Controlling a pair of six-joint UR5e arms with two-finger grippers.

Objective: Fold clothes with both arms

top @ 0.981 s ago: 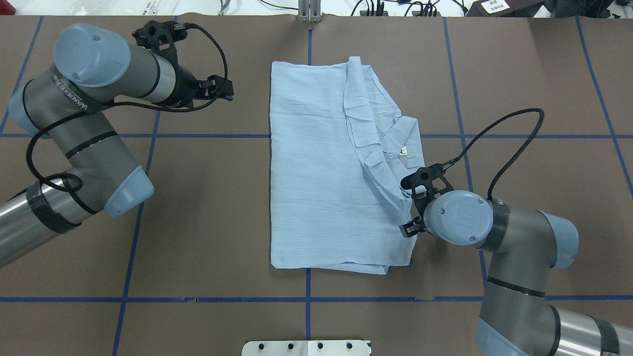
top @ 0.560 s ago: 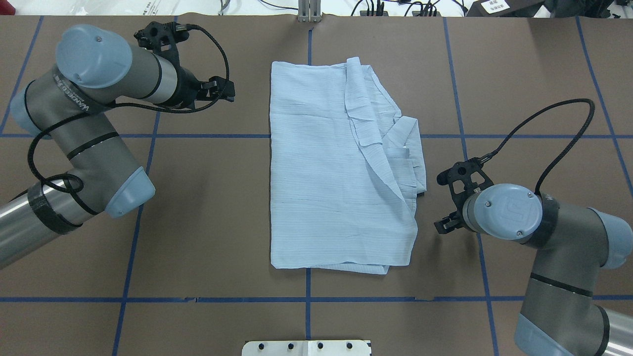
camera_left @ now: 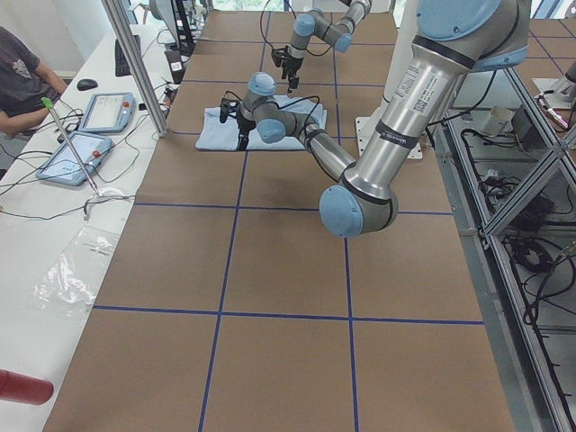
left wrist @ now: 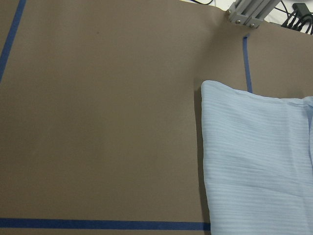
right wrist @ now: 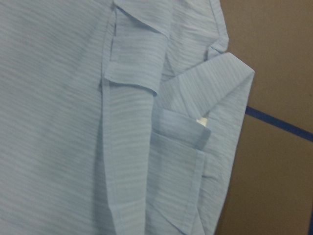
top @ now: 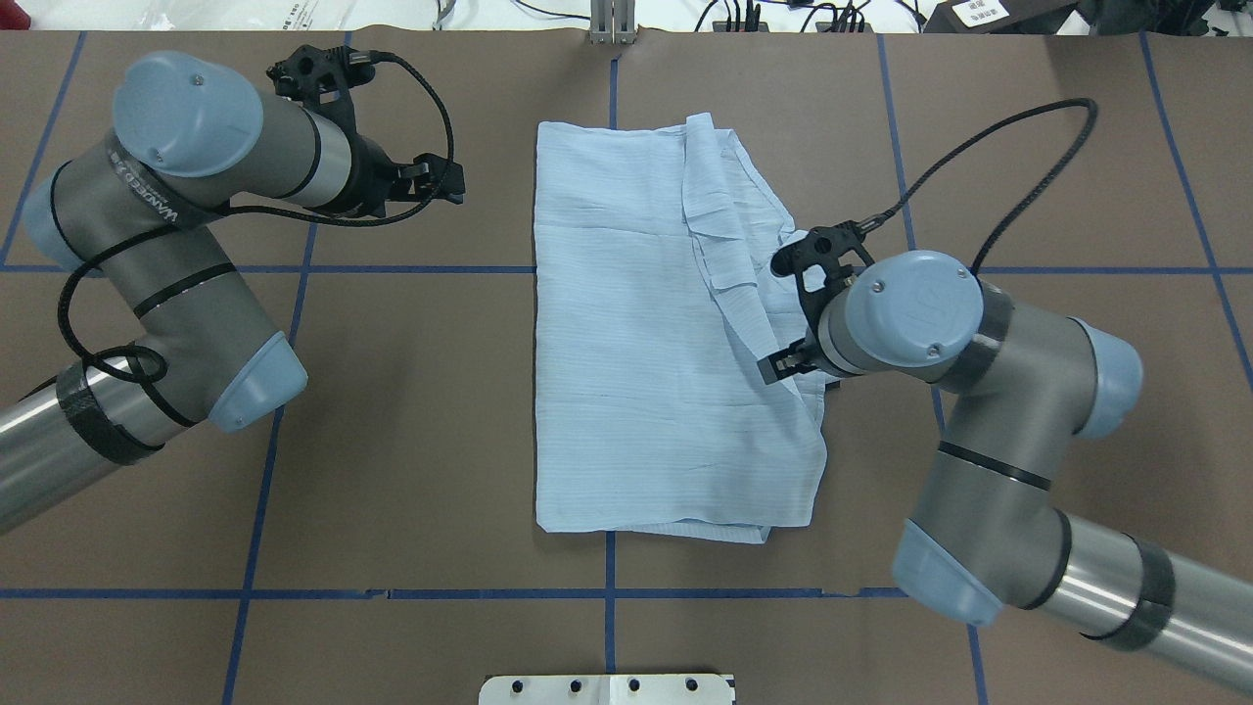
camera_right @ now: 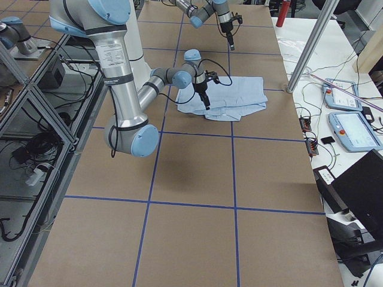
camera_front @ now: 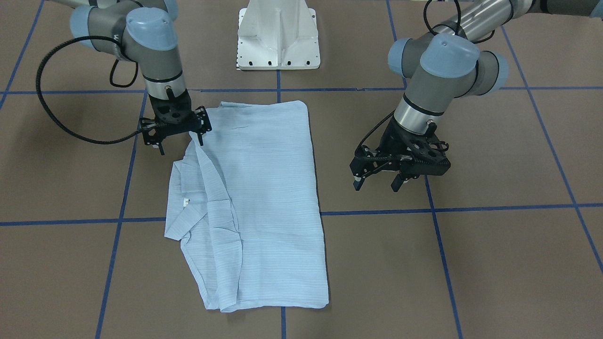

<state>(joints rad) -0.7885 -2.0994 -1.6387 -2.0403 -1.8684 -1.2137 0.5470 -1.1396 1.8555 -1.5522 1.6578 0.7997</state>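
The pale-blue striped shirt (top: 636, 343) lies folded into a tall rectangle in the middle of the table, collar (camera_front: 188, 202) and placket on the robot's right side. My right gripper (camera_front: 181, 143) stands open over that edge, near the collar, one fingertip (top: 773, 370) above the cloth. I cannot tell whether it touches the cloth. The right wrist view looks straight down on the collar and its white label (right wrist: 200, 122). My left gripper (camera_front: 377, 181) hangs open over bare table, well left of the shirt (left wrist: 254, 156), holding nothing.
Blue tape lines (top: 392, 269) grid the brown table cover. The white pedestal base (camera_front: 278, 37) stands at the robot's edge, a metal post (top: 612, 24) at the far edge. Benches with tablets (camera_left: 90, 135) and a seated person (camera_left: 18, 72) flank the table's end.
The right gripper pulled away from the shirt's near right edge, then swung back over the shirt by the collar. The left arm has barely moved.
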